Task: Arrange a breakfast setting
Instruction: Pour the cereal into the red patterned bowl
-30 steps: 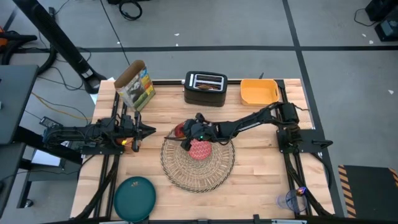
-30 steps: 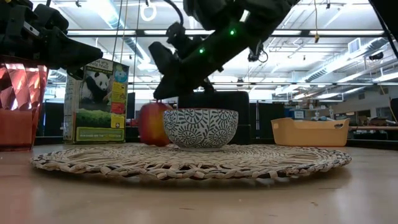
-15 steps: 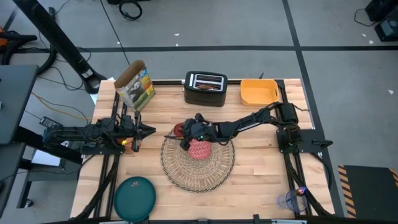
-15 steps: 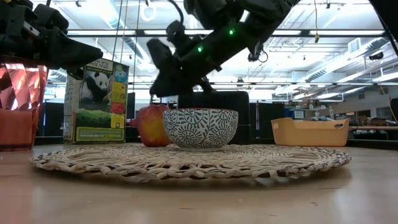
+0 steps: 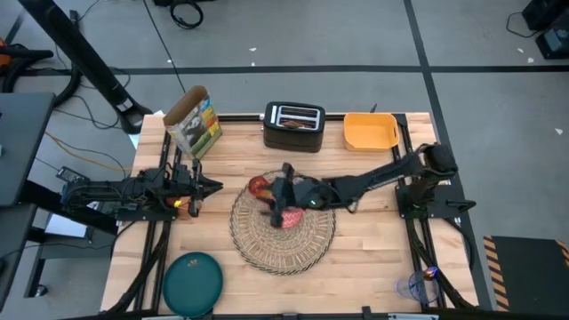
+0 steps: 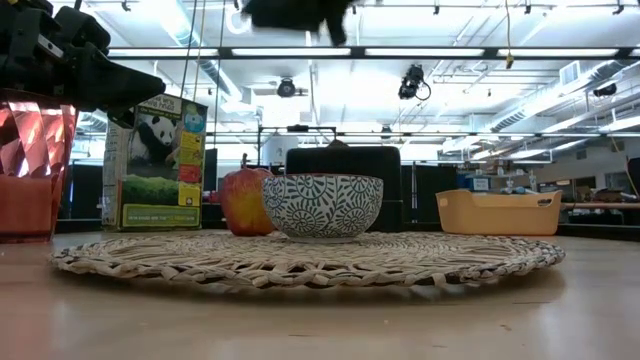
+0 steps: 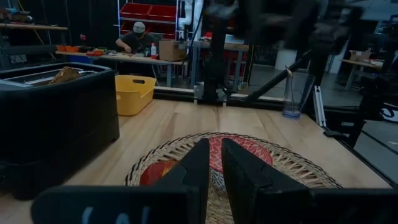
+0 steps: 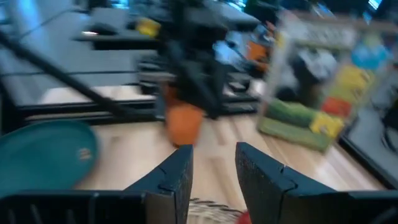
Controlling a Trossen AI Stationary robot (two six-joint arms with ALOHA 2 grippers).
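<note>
1. Placemat (image 5: 283, 233) lies mid-bench, carrying the red bowl (image 5: 288, 216); the apple (image 5: 259, 187) sits at its far-left edge, just beside the bowl.
2. Right claw (image 5: 281, 212) hovers above the bowl, fingers (image 8: 166, 176) parted, gripping nothing.
3. Left claw (image 5: 216, 187) waits at the bench's left, fingers nearly together, empty.
4. Teal plate (image 5: 192, 282) rests near the front-left corner; the orange cup (image 6: 30, 165) stands left.

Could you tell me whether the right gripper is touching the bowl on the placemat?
Apart. The low view shows the bowl standing alone, with the right gripper well above it.
</note>
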